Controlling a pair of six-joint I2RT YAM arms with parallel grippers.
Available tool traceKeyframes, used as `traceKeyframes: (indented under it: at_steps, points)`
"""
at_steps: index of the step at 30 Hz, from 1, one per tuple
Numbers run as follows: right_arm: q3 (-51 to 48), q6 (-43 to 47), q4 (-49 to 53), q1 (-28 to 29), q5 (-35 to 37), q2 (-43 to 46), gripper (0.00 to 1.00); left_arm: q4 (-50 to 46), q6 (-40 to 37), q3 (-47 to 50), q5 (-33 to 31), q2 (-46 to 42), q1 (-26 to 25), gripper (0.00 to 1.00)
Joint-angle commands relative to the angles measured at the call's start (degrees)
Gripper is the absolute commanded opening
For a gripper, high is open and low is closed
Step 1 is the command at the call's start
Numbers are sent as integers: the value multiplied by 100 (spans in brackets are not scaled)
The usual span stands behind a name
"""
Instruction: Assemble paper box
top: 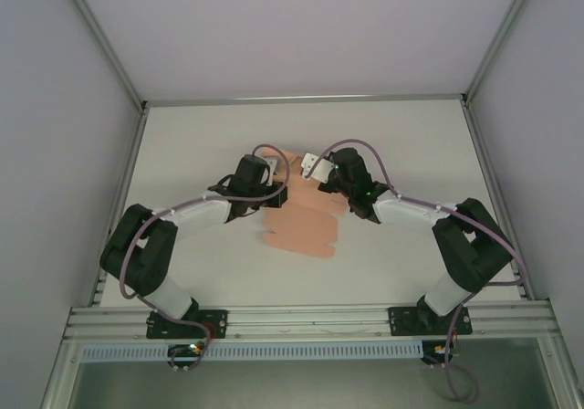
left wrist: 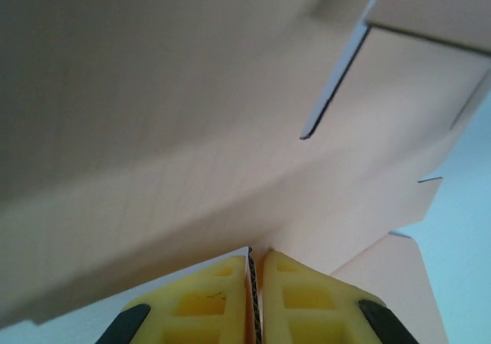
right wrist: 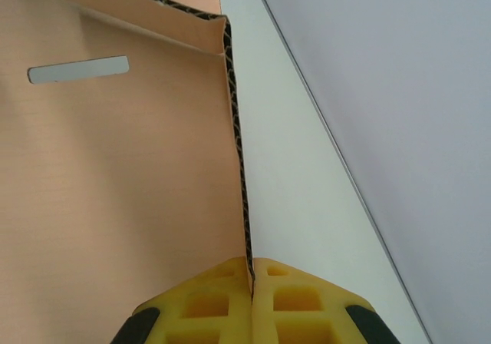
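Since a thin panel needs steering rather than carrying, each pair of jaws bites only the very rim of the card. The left jaws are clenched on the paper box [left wrist: 192,129], with a sliver of its fluted edge caught between the yellow pads [left wrist: 203,305]. The sheet spreads away overhead from that pinch, a cut slit [left wrist: 334,83] and small tabs [left wrist: 430,181] showing to the right.

The right jaws are likewise clamped on the paper box [right wrist: 115,167]. Their pads [right wrist: 299,302] meet on an edge that runs straight ahead to a corner, where a far flap [right wrist: 130,10] is already bent over, and a narrow slot [right wrist: 77,69] sits in the panel beside it.

From above, the paper box [top: 306,231] lies mid-desk [top: 411,135], mostly an open sheet. Its far end sits between the two wrists and its tabbed near end lies flat toward the arm bases. The grips sit on opposite sides of that far end, probably so one can brace a crease while the other raises a wall. The assembly looks to be at an early stage, and a hard pull risks creasing the card off its scored line.
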State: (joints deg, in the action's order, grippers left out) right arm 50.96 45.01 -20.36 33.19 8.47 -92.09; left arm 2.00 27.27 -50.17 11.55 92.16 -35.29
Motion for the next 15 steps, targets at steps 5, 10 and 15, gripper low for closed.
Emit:
traceKeyframes:
  at_steps: [5,10,15]
  points:
    - [-42,13,443,634,107,264,5,-665,553,-756,-846,373,-138,12]
    - [-71,-154,681,978,554,327,6,-691,742,-901,-835,653,-224,11]
    - [-238,-540,1191,1373,1007,560,7,-427,1011,-614,-786,593,-164,14]
